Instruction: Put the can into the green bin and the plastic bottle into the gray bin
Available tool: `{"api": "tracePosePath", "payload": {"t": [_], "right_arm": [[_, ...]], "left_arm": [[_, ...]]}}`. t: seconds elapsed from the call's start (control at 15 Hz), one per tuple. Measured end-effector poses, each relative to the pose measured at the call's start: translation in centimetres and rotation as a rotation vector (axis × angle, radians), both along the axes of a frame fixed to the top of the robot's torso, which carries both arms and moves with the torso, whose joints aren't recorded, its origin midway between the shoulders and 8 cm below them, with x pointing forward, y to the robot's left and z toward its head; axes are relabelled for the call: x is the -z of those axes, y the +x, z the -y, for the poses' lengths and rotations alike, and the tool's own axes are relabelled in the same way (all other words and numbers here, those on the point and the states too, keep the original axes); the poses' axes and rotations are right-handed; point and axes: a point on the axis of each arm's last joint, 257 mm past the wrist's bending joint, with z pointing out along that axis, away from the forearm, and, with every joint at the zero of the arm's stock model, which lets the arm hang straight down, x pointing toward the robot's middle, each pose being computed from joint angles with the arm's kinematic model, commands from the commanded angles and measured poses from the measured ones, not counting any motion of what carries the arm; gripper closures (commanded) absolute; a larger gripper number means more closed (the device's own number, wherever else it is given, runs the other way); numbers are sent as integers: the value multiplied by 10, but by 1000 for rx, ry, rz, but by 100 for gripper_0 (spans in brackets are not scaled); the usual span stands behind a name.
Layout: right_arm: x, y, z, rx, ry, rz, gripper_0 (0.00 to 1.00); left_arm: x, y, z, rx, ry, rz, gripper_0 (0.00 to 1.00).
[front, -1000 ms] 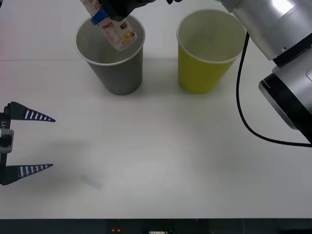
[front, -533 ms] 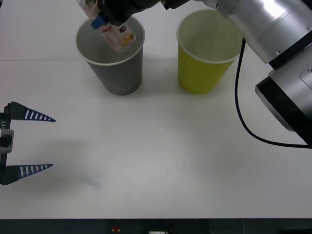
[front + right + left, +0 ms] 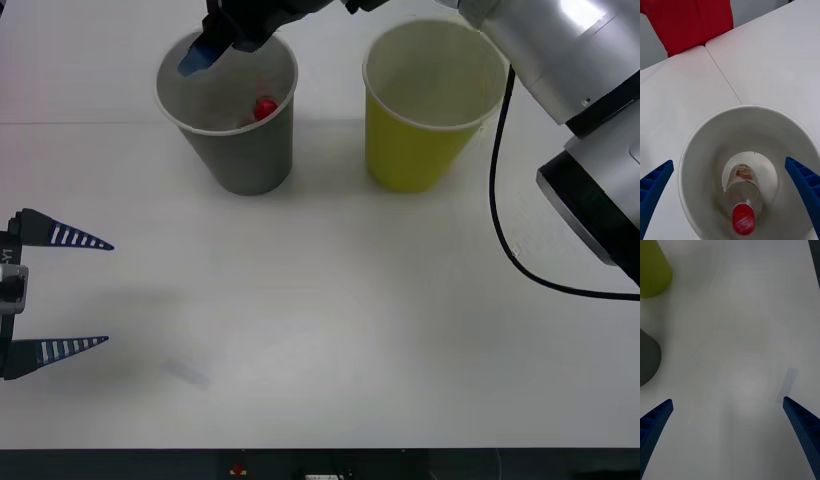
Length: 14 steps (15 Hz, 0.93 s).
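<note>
- While the right claw (image 3: pixel 730 195) hangs straight above the gray bin (image 3: pixel 232 150) with its blue fingers (image 3: pixel 655 183) spread wide and nothing between them, the plastic bottle (image 3: pixel 740 195) lies directly below it, inside the bin, resting on the bottom.
- Its long axis is tilted: the base sits on the bin's floor and the red cap leans up toward the wall and toward the claw.
- In the front view only the red cap (image 3: pixel 264 108) shows inside the rim, near the side facing the green bin (image 3: pixel 425 120).
- The bottle's share of the task looks done; the likely next move is for the right arm to lift clear without knocking the rim.
- The left claw (image 3: pixel 60 290) waits at the robot's left near the front edge, fingers apart and empty, well apart from both bins.
- The green bin stands upright just beside the gray one; what it holds cannot be told.
- The white worktop (image 3: pixel 330 320) is smooth and flat, with a seam running behind the bins; something red (image 3: pixel 696 22) stands beyond its left edge.
</note>
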Motion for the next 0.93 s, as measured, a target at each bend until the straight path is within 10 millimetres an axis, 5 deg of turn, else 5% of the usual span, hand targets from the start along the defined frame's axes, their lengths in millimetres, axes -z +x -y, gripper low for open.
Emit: {"api": "tracePosePath", "payload": {"t": [0.4, 0.93], "right_arm": [[-26, -37, 57, -102, -1, -25, 0], [-9, -90, 148, -257, 10, 49, 0]], "left_arm": [[0, 0, 0, 0, 0, 0, 0], [0, 0, 0, 0, 0, 0, 0]]}}
